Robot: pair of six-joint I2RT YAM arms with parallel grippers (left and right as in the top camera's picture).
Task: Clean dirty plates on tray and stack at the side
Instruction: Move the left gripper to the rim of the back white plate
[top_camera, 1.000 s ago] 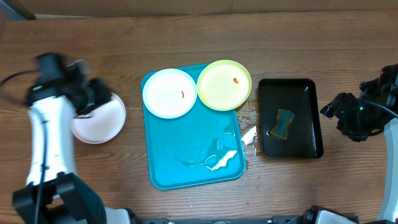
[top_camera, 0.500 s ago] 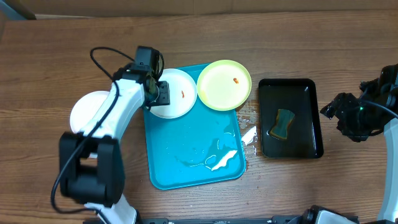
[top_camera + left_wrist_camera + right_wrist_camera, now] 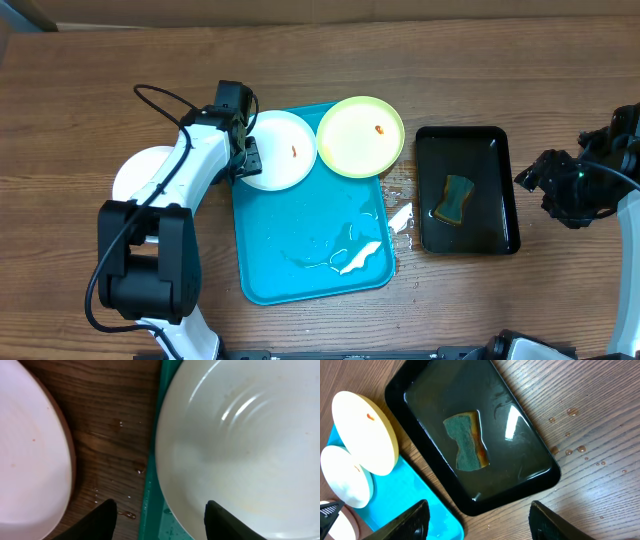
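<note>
A dark wood-grain counter [image 3: 320, 60] fills the overhead view under even light, its grain running left to right; small water droplets [image 3: 572, 411] bead on the boards, catching glints.

No lettering, label, brand mark, number or sign is showing readably in any of the views.
</note>
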